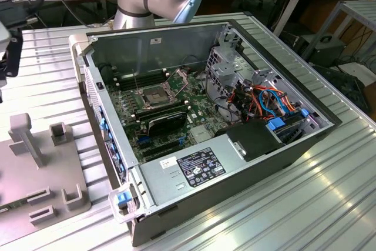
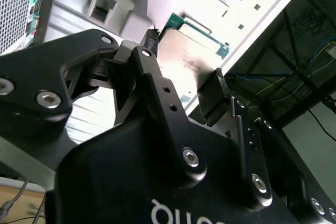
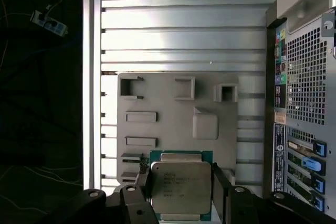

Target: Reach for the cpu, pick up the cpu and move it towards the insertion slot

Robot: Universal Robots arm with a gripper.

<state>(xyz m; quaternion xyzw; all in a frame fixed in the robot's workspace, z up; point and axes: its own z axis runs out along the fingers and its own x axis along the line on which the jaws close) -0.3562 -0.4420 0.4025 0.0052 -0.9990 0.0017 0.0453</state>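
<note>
Here the pincer [image 3: 181, 195] is clamped on the cpu [image 3: 181, 186], one finger on each side edge, so the chip hangs flat with its metal top facing the first wrist view. It sits above the grey tray [image 3: 168, 124] on the table [image 3: 184, 35], beside the case [image 3: 304, 77]. Exterior view adds the slot [image 1: 154, 94] inside the case, plate raised, centre bare.

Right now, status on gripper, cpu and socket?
Gripper shut on cpu, over the grey fixture plate. Insertion slot open inside the computer case. Nothing blocking it.
</note>
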